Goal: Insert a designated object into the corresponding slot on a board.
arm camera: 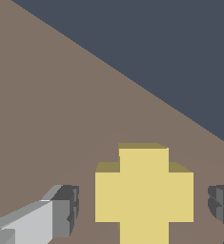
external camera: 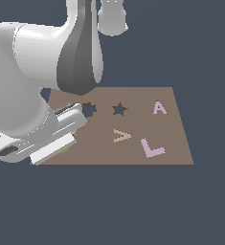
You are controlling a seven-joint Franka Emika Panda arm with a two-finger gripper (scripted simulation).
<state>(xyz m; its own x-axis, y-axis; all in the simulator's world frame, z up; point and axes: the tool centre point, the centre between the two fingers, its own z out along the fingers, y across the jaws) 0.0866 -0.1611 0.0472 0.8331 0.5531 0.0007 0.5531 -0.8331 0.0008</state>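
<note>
gripper [arm camera: 143,209] spread wide, astride yellow cross block [arm camera: 144,196] without touching, block flat on brown board [external camera: 133,153], cross slot [external camera: 89,110] apart

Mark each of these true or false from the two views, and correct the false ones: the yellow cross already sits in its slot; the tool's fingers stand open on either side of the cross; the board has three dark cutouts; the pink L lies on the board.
1. The yellow cross already sits in its slot. False: it lies flat on the board, and the cross-shaped cutout shows dark and unfilled.
2. The tool has its fingers open on either side of the cross. True: a gap shows on both sides.
3. The board has three dark cutouts. False: only two show, the cross slot and a star cutout.
4. The pink L lies on the board. True.
</note>
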